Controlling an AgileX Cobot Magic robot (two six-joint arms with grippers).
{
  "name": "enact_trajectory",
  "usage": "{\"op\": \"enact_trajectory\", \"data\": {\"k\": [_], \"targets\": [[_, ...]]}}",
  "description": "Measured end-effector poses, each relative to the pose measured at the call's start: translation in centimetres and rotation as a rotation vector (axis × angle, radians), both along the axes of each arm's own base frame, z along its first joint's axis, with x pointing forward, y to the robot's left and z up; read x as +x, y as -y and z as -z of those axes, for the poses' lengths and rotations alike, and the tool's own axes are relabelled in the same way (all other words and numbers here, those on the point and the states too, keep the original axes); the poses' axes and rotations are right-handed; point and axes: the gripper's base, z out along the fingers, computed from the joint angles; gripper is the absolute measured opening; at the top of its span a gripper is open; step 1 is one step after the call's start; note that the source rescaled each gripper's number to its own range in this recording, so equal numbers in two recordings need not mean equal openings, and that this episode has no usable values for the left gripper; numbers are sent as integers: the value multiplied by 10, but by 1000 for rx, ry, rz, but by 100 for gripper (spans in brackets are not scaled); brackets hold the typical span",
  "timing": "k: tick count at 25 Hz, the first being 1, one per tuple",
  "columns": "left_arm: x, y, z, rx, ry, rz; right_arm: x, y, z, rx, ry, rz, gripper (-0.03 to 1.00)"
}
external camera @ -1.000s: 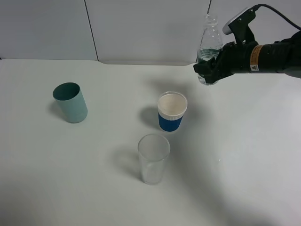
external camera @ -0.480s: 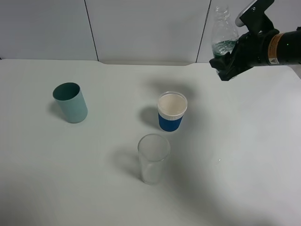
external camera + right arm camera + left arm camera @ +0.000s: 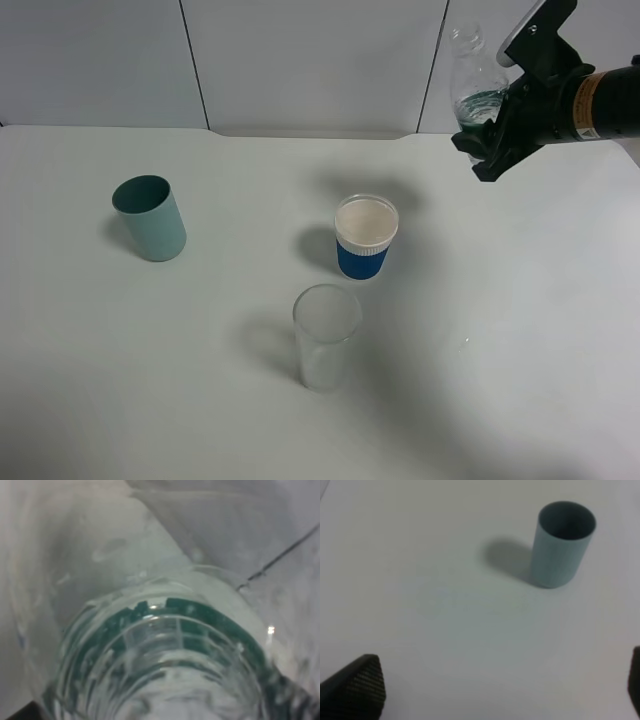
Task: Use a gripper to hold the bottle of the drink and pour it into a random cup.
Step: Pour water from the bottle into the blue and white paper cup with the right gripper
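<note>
My right gripper [image 3: 486,137] is shut on the small clear bottle [image 3: 470,82] with a dark green label. It holds the bottle in the air at the back right, leaning slightly left, its open neck up. The bottle fills the right wrist view [image 3: 165,650]. The blue paper cup [image 3: 364,238] with a white rim band stands upright on the table, below and to the left of the bottle. My left gripper [image 3: 496,686] is open and empty, low over the table near the teal cup; it does not show in the exterior view.
A teal-green cup [image 3: 150,218] stands at the left, also in the left wrist view [image 3: 562,544]. A tall clear glass tumbler [image 3: 325,338] stands in front of the blue cup. The white table [image 3: 520,330] ends at a white wall behind.
My right gripper has lifted the bottle up and to the right, away from the blue cup, then tipped it slightly to the left. The cups have not moved.
</note>
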Motion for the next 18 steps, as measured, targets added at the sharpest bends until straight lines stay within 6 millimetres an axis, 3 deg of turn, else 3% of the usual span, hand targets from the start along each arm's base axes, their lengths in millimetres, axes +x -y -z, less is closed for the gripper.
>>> {"op": "enact_trajectory", "data": {"k": [5,18], "targets": [[0,0,0,0,0,0,0,0,1,-38,3,9,0],[0,0,0,-1,0,1,-7,-32,6,-239,32,-67,0]]}}
